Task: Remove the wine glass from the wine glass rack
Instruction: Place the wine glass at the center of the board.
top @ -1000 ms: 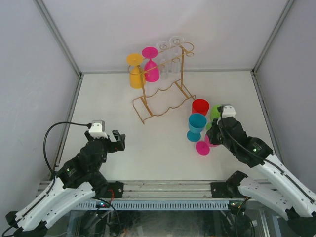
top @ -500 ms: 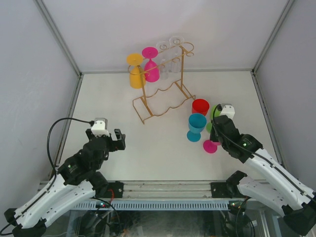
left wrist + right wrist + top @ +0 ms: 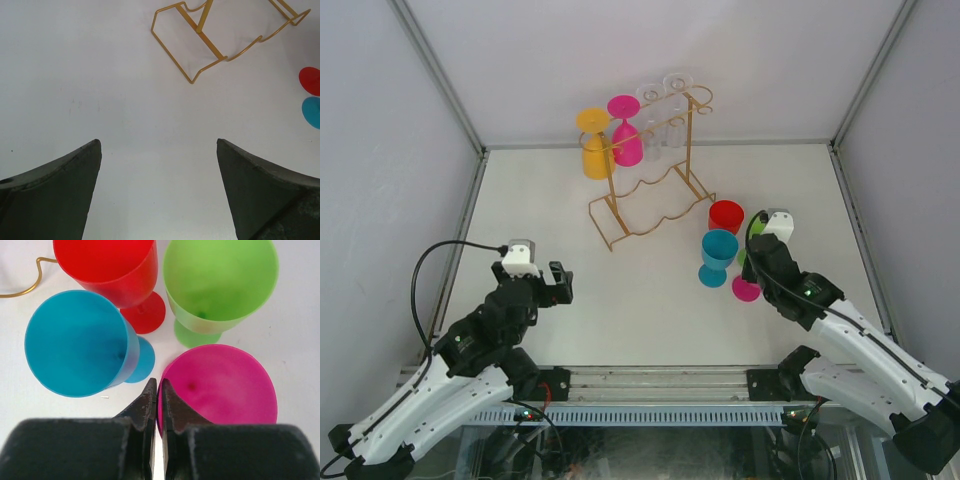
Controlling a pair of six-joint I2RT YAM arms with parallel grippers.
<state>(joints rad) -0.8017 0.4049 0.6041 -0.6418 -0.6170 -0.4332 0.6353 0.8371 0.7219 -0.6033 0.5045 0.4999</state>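
The right gripper [image 3: 159,390] is pressed together on the near rim of a magenta plastic wine glass [image 3: 220,385], which stands upright on the white bench [image 3: 620,300]. Close around it stand a blue plastic glass [image 3: 75,342], a red one [image 3: 107,260] and a green one [image 3: 220,275].

The left gripper [image 3: 158,142] hangs spread wide over bare bench.

Further back is the gold wire wine glass rack [image 3: 200,31], with a yellow glass [image 3: 595,155], a pink glass [image 3: 626,143] and clear glasses [image 3: 665,125] hanging bowl-down from its rails.

White table [image 3: 650,310], grey walls [image 3: 380,150]
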